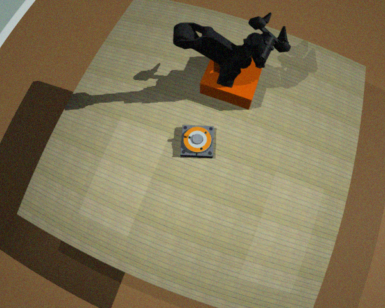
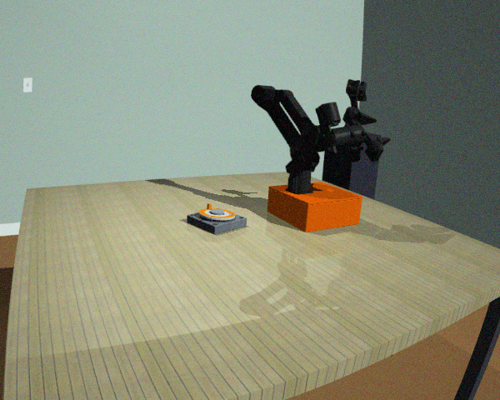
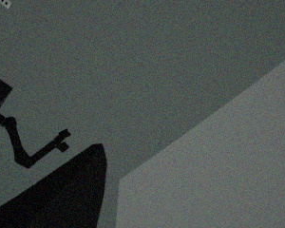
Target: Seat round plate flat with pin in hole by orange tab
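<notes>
From the exterior view, the nearest thing is the wooden table (image 2: 155,301), its pale planks running toward the viewer and one dark leg (image 2: 485,344) showing under the near right corner, with brown floor (image 2: 392,378) beneath. Farther in, near the table's middle, sits the grey square base (image 2: 217,222) with the round plate (image 2: 217,213) on it, an orange ring around a white band and a grey post (image 1: 196,138) at its centre; the plate's orange tab (image 2: 209,206) stands up at its far left edge. Whether the plate lies flat or tilted is too small to tell, and the pin cannot be made out. Beyond that, well apart from the base, the black arm (image 2: 293,124) rises from an orange block (image 2: 315,207) and folds back on itself, casting a long shadow across the planks. The gripper (image 1: 274,29) is held high past the block, away from the plate, its two pointed fingers (image 1: 282,33) spread wide with nothing between them. Behind stand a pale blue-green wall (image 2: 155,86) with a small white switch plate (image 2: 27,84) and, to the right, a dark grey wall (image 2: 439,107); the wrist view shows these walls meeting and dark shapes at the left
</notes>
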`<action>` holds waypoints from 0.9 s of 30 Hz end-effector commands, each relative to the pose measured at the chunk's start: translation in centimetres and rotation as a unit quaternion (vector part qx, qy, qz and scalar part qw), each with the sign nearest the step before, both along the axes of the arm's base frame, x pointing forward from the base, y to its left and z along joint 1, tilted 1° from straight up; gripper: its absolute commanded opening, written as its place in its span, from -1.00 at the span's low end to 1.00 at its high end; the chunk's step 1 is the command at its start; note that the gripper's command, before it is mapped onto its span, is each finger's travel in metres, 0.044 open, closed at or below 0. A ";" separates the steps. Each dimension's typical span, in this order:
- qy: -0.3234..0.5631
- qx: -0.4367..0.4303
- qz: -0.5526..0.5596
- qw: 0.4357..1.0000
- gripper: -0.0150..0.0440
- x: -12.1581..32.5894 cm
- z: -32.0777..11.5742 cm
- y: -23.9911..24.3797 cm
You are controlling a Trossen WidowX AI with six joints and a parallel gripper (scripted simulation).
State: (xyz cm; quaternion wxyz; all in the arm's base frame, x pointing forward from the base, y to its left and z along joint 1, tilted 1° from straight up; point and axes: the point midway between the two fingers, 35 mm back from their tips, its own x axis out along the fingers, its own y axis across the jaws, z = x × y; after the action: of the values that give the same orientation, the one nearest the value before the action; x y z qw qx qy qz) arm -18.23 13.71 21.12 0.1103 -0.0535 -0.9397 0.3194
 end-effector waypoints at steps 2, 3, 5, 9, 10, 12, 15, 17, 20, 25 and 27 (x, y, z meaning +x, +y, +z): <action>0.001 -0.027 -0.021 0.999 0.69 0.4 -0.1 1.2; 0.004 -0.061 -0.048 0.997 0.60 1.0 -0.2 2.6; 0.017 -0.141 -0.113 0.983 0.42 2.8 -0.5 5.9; 0.054 -0.261 -0.215 0.940 0.06 6.8 -1.3 10.5; 0.061 -0.278 -0.231 0.931 -0.03 7.5 -1.5 11.1; 0.092 -0.338 -0.286 0.892 -0.20 10.3 -2.1 13.2; 0.154 -0.426 -0.371 0.811 -0.47 15.6 -3.3 15.7; 0.181 -0.456 -0.401 0.774 -0.49 17.7 -3.9 16.3; 0.240 -0.508 -0.454 0.691 -0.49 22.2 -5.0 16.9; 0.357 -0.569 -0.527 0.521 -0.49 30.3 -7.2 15.9; 0.394 -0.579 -0.543 0.464 -0.49 32.6 -7.9 15.1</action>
State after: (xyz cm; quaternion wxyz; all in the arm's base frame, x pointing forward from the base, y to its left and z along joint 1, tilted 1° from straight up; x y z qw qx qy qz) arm 11.78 29.57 13.97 0.5275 -0.4723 -0.2478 0.6613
